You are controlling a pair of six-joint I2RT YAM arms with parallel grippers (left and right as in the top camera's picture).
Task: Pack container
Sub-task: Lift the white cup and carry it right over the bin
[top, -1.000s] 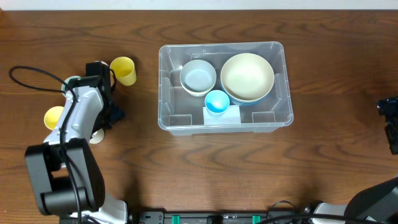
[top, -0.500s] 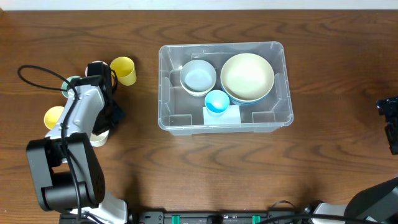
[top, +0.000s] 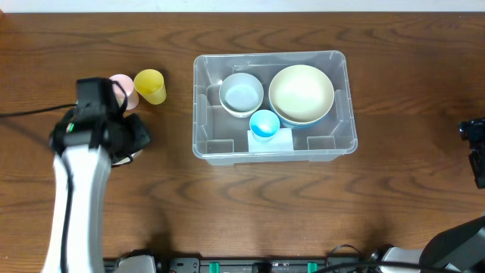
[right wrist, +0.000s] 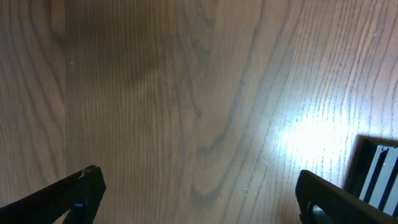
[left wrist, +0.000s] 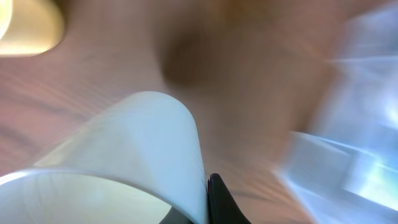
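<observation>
left gripper [top: 133, 141] grips pale cup [left wrist: 134, 155] at rim, well apart from container [top: 198, 114]; right gripper [right wrist: 199, 190] wide.

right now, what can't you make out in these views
- Pale cup: left wrist view cuts it off at the bottom edge; overhead, the left arm mostly hides it.
- Container: motion-blurred in the left wrist view.
- Right fingers: only tips show in the right wrist view; overhead, the right edge cuts them off.

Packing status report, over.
Left end effector shut on white cup; right end effector open. Container holds grey bowl, cream bowl, blue cup. Yellow cup stands outside, left of it.
</observation>
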